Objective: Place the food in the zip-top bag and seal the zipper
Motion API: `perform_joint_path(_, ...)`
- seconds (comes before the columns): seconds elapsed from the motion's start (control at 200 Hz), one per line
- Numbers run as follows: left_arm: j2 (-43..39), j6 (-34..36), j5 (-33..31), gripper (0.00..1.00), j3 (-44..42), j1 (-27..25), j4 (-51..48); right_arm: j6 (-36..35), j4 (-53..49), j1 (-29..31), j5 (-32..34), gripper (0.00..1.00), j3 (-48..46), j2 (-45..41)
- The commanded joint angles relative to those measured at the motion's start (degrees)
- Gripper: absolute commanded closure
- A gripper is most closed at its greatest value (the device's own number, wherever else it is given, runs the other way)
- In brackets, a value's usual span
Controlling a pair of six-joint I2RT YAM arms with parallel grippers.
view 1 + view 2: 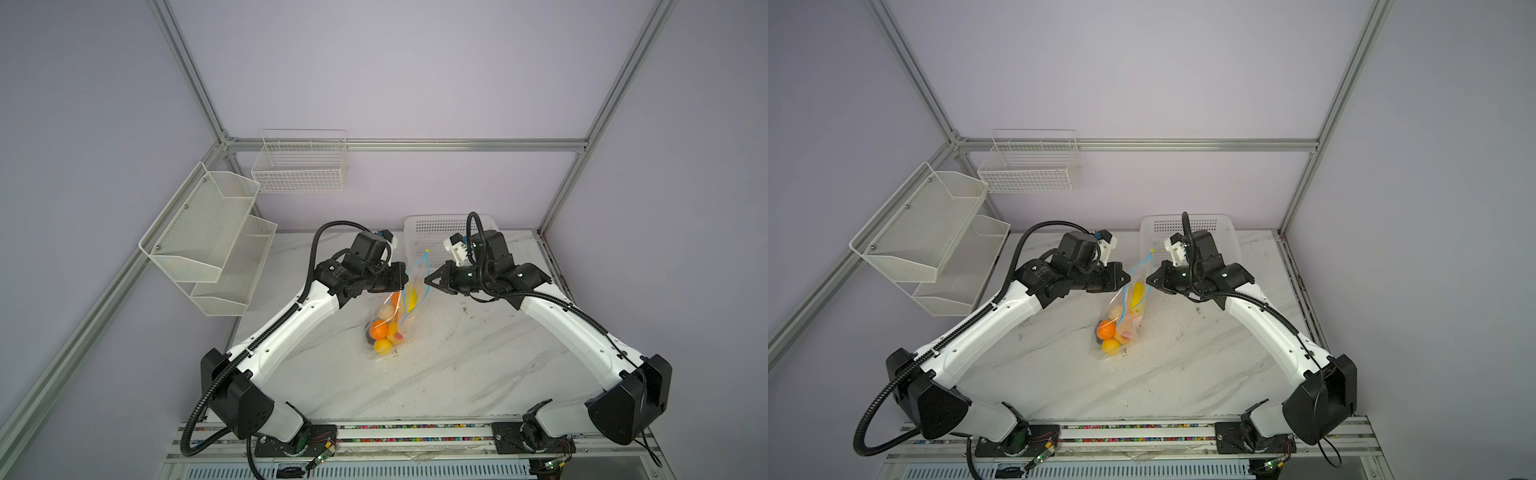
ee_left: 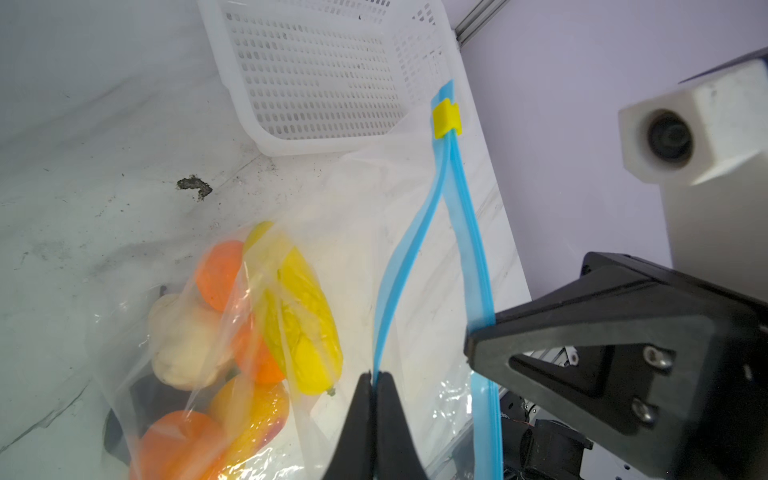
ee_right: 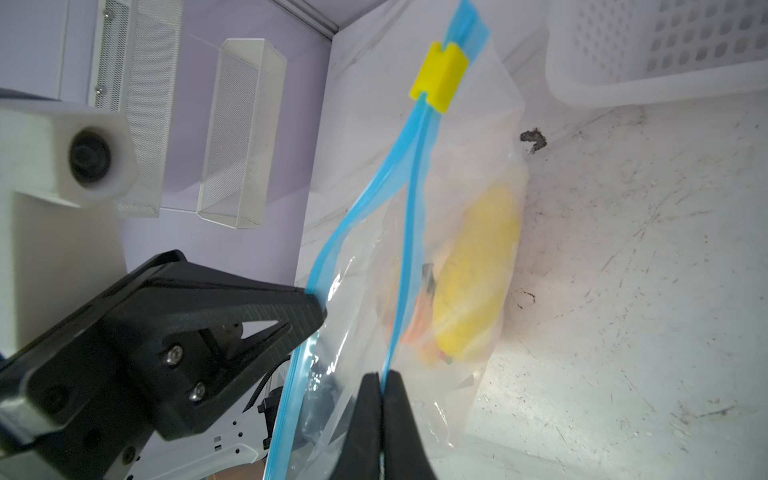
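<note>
The left gripper [image 2: 376, 376] is clamped on one blue strip of the zipper [image 2: 415, 232], and the right gripper [image 3: 381, 376] is clamped on the other strip. They hold the mouth of the zip-top bag [image 1: 409, 303] slightly parted above the bench [image 1: 436, 365], from 9 and 3 o'clock. The strips meet at the yellow slider [image 2: 446, 118] at the 12 o'clock end. The food [image 1: 384, 328] lies inside the bag, toward 7 o'clock. A white basket [image 1: 432, 232] sits at 1 o'clock.
</note>
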Motion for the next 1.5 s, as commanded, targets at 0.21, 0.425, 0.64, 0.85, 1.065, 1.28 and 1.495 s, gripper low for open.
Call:
perform_joint_path(0.21,-5.9,2.5,-1.3,1.0,9.8,0.3,-2.9,1.3,4.1,2.7,1.9,1.0,7.0,-3.0)
perform_joint_path(0.425,-5.8,2.7,1.0,1.0,11.9,0.1,-2.9,0.7,2.7,4.0,3.4,1.0,10.7,-2.9)
perform_joint_path(0.64,-4.8,2.8,2.4,1.0,9.4,0.3,-1.6,1.8,5.9,4.4,3.7,0.97,6.6,-4.0)
perform_joint_path(0.85,-3.5,3.3,2.4,1.0,7.1,0.3,-0.8,3.0,9.6,4.4,3.8,0.95,2.8,-4.4)
perform_joint_path(1.065,-2.6,4.5,1.5,1.0,6.8,1.1,-0.7,1.4,13.2,4.4,3.5,0.85,0.2,-3.0)
perform_joint_path(1.28,-1.4,4.8,2.0,1.0,5.8,2.6,-0.5,-7.4,13.1,3.2,5.2,0.49,2.3,-2.2)
perform_joint_path(1.495,-1.4,5.0,3.3,1.0,5.8,3.7,-0.2,-31.7,18.5,0.5,7.3,0.26,3.3,-5.4)
